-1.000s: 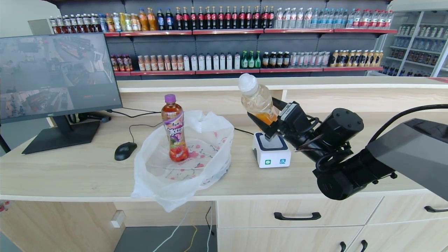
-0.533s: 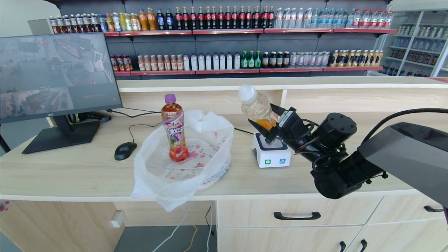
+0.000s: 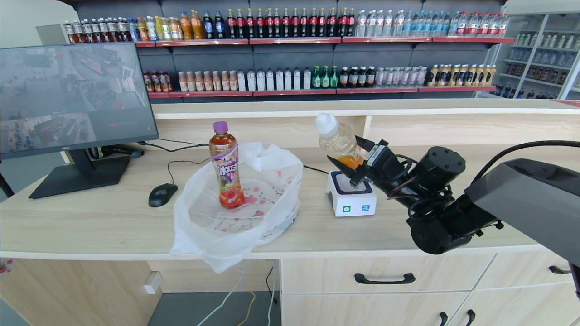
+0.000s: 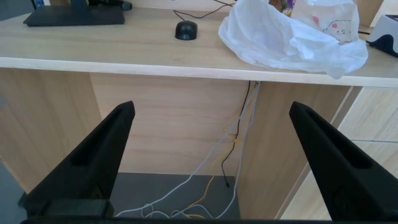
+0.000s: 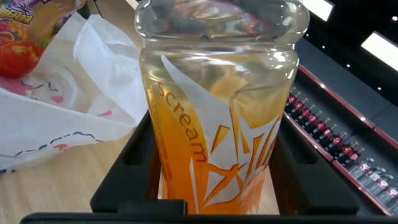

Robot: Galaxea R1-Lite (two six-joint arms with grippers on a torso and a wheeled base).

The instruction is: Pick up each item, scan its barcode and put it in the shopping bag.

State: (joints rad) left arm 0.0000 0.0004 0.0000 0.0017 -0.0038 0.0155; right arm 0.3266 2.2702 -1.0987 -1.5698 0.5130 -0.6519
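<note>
My right gripper (image 3: 350,164) is shut on a clear bottle with a white cap and orange label (image 3: 336,138), held tilted just above the white barcode scanner (image 3: 350,196). Up close, the orange-labelled bottle (image 5: 214,134) sits between the black fingers (image 5: 127,165). A red drink bottle with a purple cap (image 3: 225,165) stands upright inside the white shopping bag (image 3: 235,206) left of the scanner. My left gripper (image 4: 211,158) hangs open below the counter's front edge, facing the cabinet; the shopping bag (image 4: 292,37) lies on the counter above it.
A monitor (image 3: 72,97) stands at the counter's left with a black mouse (image 3: 161,194) beside the bag. A raised ledge (image 3: 362,108) runs behind the counter, and drink shelves fill the back wall. Cables (image 4: 230,155) hang under the counter.
My right gripper lowered the bottle toward the scanner, then shifted slightly right and tilted it a little further over. The bag and the red bottle stayed put.
</note>
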